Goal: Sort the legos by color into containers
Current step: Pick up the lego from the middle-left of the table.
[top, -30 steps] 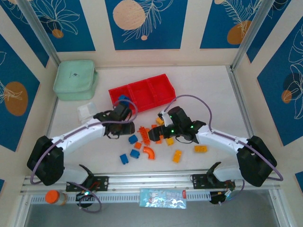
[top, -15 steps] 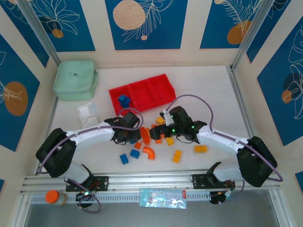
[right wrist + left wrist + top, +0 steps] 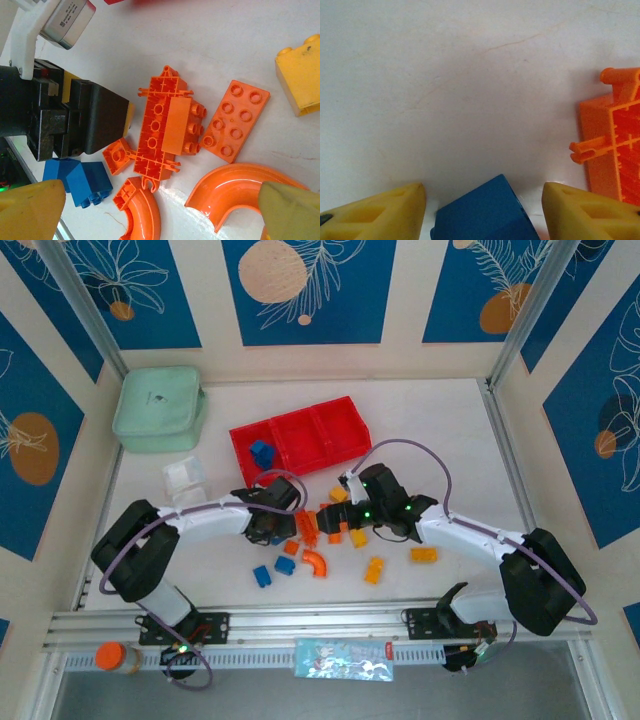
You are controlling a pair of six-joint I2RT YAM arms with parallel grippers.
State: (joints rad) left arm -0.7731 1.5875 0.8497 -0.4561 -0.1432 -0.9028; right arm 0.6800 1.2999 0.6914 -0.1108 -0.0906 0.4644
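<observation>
In the left wrist view my left gripper (image 3: 482,197) is open, its yellow fingertips (image 3: 390,212) either side of a blue lego (image 3: 487,220), a small gap on each side. From above it (image 3: 283,530) sits at the left edge of the loose legos. My right gripper (image 3: 335,523) hangs open over the orange pieces, holding nothing (image 3: 160,210). Below it lie an orange frame brick (image 3: 165,130), a flat orange plate (image 3: 235,120), two orange arches (image 3: 235,192) and a yellow brick (image 3: 300,80). The red containers (image 3: 335,418) stand behind, with two blue legos (image 3: 262,452) in the left compartment.
A mint green pouch (image 3: 158,408) lies at the back left, a small clear box (image 3: 185,478) in front of it. More loose bricks, blue (image 3: 262,575) and yellow-orange (image 3: 423,555), lie toward the near rail (image 3: 320,618). The two grippers are close together.
My left gripper has moved down over a blue brick in the pile. Two blue bricks stay in the tray. The right arm has hardly moved.
</observation>
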